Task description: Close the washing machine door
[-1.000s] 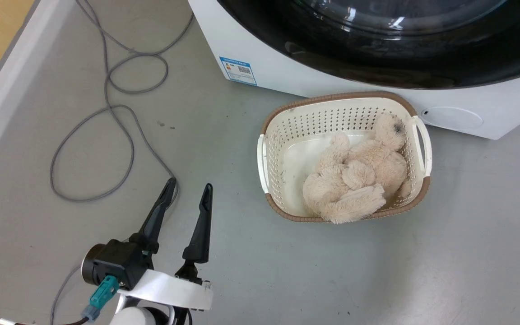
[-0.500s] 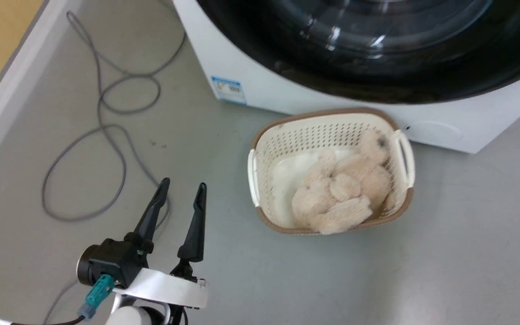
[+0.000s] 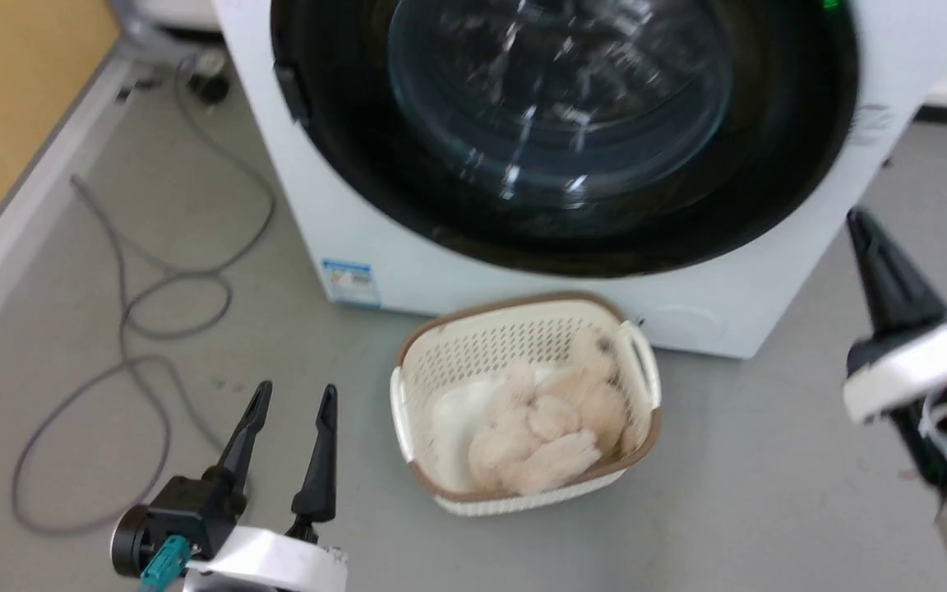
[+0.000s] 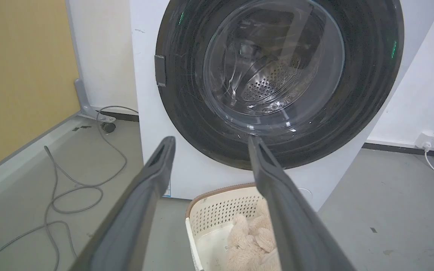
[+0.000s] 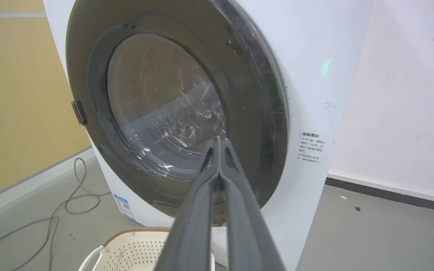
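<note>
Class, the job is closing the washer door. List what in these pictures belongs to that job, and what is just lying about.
Belongs to the job: washing machine door; washing machine; left tool, open; right tool, shut.

Lying about: laundry basket; plush toy inside it; grey cable on the floor.

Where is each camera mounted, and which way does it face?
Head view: on the head, looking down at the washing machine door and basket; left gripper lower left, right gripper at right.
Left wrist view: left wrist, facing the door between open fingers.
Right wrist view: right wrist, oblique to the door, fingers shut.
All share door and basket.
</note>
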